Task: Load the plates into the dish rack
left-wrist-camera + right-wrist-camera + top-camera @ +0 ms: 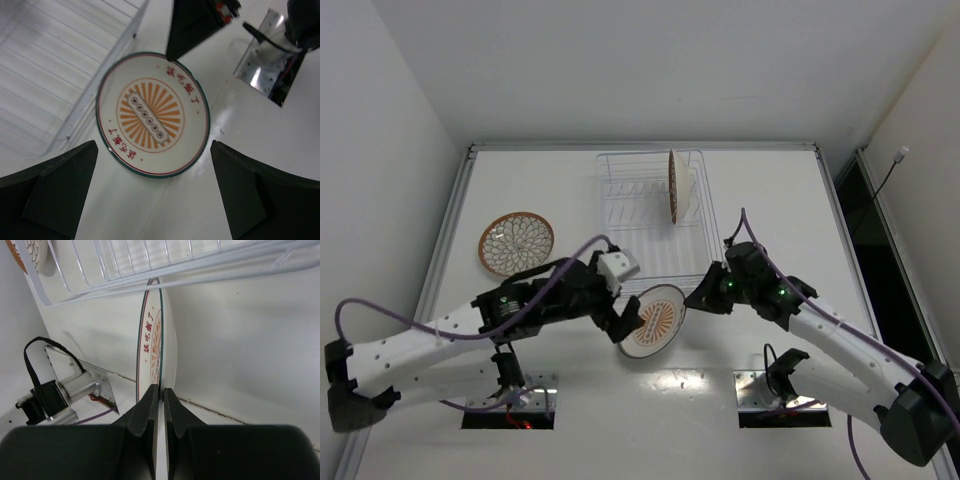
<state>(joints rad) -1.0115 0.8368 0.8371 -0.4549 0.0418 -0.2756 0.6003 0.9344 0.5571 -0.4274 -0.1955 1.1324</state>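
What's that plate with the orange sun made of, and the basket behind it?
The sunburst plate looks like glazed ceramic or melamine: smooth, faintly shiny white with printed decoration; I can't tell which. The dish rack looks like thin metal wire, silvery or pale-coated, its rods slim and evenly bent.

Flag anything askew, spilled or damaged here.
Nothing spilled or broken. The sunburst plate is tilted on edge only because the right hand pinches its rim; one brown-rimmed plate lies flat left of the dish rack.
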